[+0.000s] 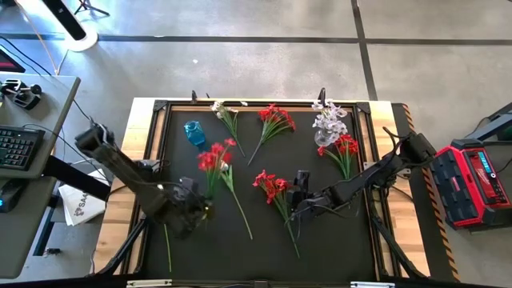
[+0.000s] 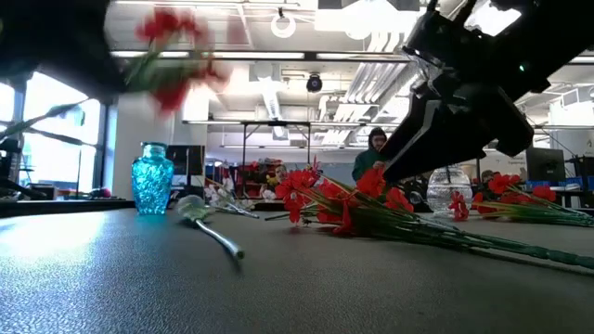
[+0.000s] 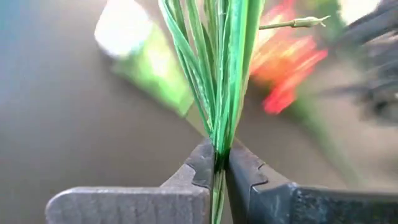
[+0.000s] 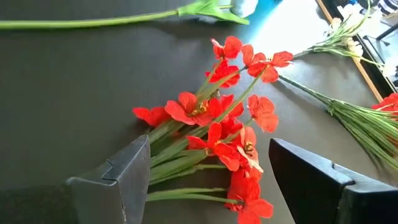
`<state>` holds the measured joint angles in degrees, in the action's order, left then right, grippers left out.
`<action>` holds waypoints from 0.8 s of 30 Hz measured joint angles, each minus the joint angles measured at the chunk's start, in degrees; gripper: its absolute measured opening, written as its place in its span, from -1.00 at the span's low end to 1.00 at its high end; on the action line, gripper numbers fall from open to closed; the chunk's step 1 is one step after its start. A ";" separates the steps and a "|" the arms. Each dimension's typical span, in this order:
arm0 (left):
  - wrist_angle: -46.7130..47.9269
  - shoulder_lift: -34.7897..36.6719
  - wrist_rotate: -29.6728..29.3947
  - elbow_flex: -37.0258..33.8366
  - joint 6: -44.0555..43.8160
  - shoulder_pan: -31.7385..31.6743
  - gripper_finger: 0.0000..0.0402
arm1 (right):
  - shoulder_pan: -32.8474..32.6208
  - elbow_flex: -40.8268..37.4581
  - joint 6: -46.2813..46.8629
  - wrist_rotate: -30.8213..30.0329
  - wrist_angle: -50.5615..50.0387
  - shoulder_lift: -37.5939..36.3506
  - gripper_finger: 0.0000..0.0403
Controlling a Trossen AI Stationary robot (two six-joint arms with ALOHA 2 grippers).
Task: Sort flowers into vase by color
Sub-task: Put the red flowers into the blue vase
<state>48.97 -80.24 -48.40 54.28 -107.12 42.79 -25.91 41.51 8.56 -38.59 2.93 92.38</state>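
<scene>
My left gripper point(image 1: 197, 210) is shut on a red-blossomed sprig point(image 1: 214, 157), which shows blurred and raised in the low view point(image 2: 172, 56). My right gripper point(image 1: 291, 194) is open, its fingers on either side of a second red sprig point(image 4: 217, 130) without touching it. That sprig lies flat on the mat point(image 1: 270, 186). A pale flower point(image 2: 197, 211) lies on the mat on its long stem point(image 1: 240, 210). A blue vase point(image 1: 194, 133) stands at the far left, and a clear vase point(image 1: 323, 138) holds white blossoms point(image 1: 329, 117). My left gripper pinches the red sprig's bundle of thin green stems point(image 3: 219, 144) between its two fingers point(image 3: 202, 165). The fingers lie across the stems. The sprig is lifted clear of the mat, its blossoms point(image 3: 286, 62) out beyond the fingers and its stem tail point(image 1: 168, 244) trailing toward the near edge.
More sprigs lie along the far side of the mat: a white one point(image 1: 228, 114), a red one point(image 1: 276, 120) and another red one point(image 1: 346, 149) by the clear vase. A red case point(image 1: 472, 184) sits off the table's right. A keyboard point(image 1: 16, 148) sits on the left.
</scene>
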 joint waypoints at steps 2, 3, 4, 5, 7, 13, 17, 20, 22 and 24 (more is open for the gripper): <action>-0.02 2.30 -8.66 0.00 5.72 0.49 -0.97 | 0.00 -0.66 -0.61 0.06 1.54 0.00 0.37; -0.16 3.23 -12.49 0.00 8.51 0.29 -0.97 | 0.00 -0.81 -0.97 0.07 2.05 0.00 0.37; -0.14 4.02 -16.64 0.00 11.68 -0.19 -0.97 | 0.00 -0.83 -1.18 0.07 2.45 0.00 0.37; -0.24 4.59 -21.26 0.00 15.23 -0.90 -0.97 | 0.00 -0.81 -1.44 0.07 2.60 0.00 0.37; -0.40 5.58 -28.77 0.00 22.75 -2.98 -0.97 | 0.00 -0.80 -1.53 0.07 2.72 0.00 0.37; 7.36 10.91 -40.68 -0.24 34.24 -12.16 -0.97 | 0.00 -0.80 -1.51 0.24 3.85 0.00 0.37; 23.24 19.01 -41.51 -2.22 23.37 -18.72 -0.97 | 0.00 -0.80 -1.46 2.73 4.77 0.00 0.37; 28.38 24.32 -41.65 -4.76 21.27 -21.53 -0.97 | -0.02 -0.80 -1.35 3.13 5.10 0.00 0.37; 27.91 27.37 -41.51 -7.18 23.20 -23.19 -0.96 | -0.02 -0.80 -1.77 3.04 5.72 0.00 0.37; 27.23 29.30 -41.47 -9.66 24.23 -24.63 -0.96 | 0.01 -0.78 -2.76 2.95 6.95 0.00 0.37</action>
<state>76.20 -50.95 -89.87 44.62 -82.89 18.17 -25.90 40.73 5.80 -35.63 9.88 92.38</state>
